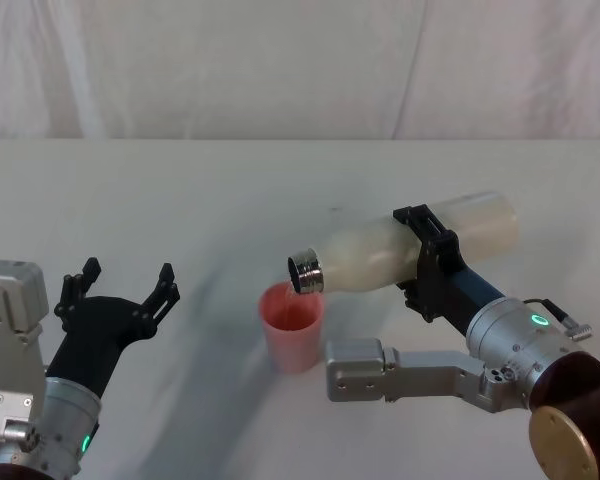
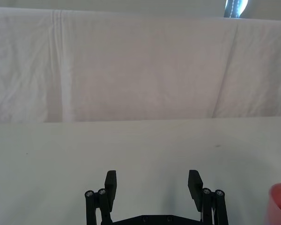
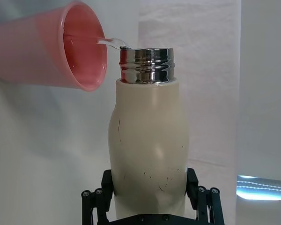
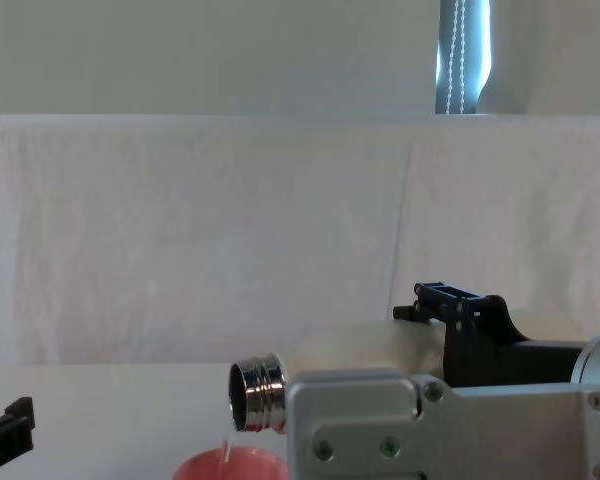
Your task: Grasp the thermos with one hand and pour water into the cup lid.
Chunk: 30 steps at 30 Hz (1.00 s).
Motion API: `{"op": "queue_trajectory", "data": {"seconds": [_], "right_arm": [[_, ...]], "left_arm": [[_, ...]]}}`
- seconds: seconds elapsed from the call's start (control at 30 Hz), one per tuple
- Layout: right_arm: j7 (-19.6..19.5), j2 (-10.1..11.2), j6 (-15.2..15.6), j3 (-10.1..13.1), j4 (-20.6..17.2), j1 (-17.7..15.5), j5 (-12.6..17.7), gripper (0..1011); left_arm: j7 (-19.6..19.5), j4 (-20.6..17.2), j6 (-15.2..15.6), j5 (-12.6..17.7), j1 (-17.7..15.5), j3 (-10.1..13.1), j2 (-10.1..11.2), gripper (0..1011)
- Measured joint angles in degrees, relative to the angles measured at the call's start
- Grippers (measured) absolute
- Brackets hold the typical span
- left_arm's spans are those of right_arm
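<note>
Because pouring needs the mouth lower than the base, the right gripper is clamped round the middle of the thermos, holding it tipped nearly level above the table with its threaded steel neck just over the rim of the cup lid; a thin stream of water runs from neck to cup. Cream-white and matte, the bottle bears faint dark scratches low on its body, while the small pink cup stands upright on the table. Left gripper sits idle to the left, fingers spread wide, holding nothing.

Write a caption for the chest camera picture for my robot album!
Right pincer tips the cream thermos, and a thin stream of water falls from its steel neck into the pink cup lid.
</note>
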Motion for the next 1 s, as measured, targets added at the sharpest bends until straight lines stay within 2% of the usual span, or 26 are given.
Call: {"op": "queue_trajectory", "data": {"seconds": [1.0], "right_arm": [[0.32, -0.05, 0.01, -0.12, 0.06, 0.53, -0.11, 952]], "left_arm": [[0.00, 0.00, 0.00, 0.00, 0.00, 0.00, 0.00, 1001]]}}
